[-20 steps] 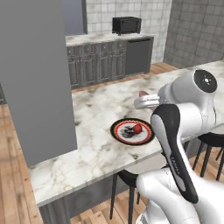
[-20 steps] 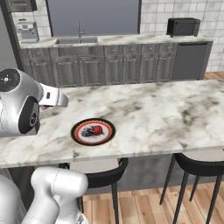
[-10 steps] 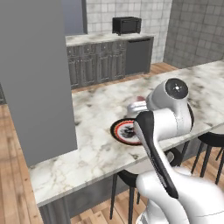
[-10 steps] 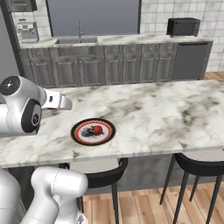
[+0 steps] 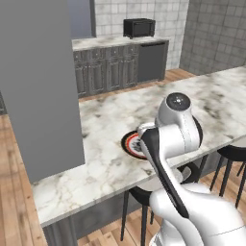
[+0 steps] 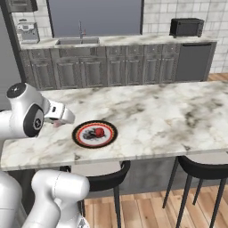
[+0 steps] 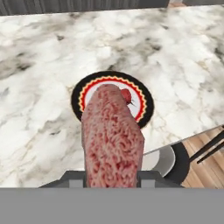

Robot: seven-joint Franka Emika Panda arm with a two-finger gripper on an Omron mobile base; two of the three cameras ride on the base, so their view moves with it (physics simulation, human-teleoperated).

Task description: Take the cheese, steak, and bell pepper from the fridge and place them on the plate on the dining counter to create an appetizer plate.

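Note:
My gripper (image 7: 111,176) is shut on the steak (image 7: 113,135), a mottled dark-red slab that stands up in the hand view and covers much of the plate (image 7: 78,94) below it. Beside the steak's tip, the red bell pepper (image 7: 126,95) lies on the plate's white centre. In the right base view the gripper (image 6: 58,123) hovers just left of the plate (image 6: 76,136) on the dining counter (image 6: 169,116), with the pepper (image 6: 100,132) on it. My own arm hides most of the plate (image 5: 129,144) in the left base view. The cheese and the fridge are out of view.
A grey square pillar (image 5: 41,86) stands on the counter's left end. Black stools (image 6: 202,167) sit along the near edge. Behind is the dark-cabinet sink counter (image 6: 116,42) with a microwave (image 6: 186,27) and a coffee machine (image 6: 27,32).
The arm has swung in and come down toward the plate, carrying the steak. The plate and pepper have stayed put.

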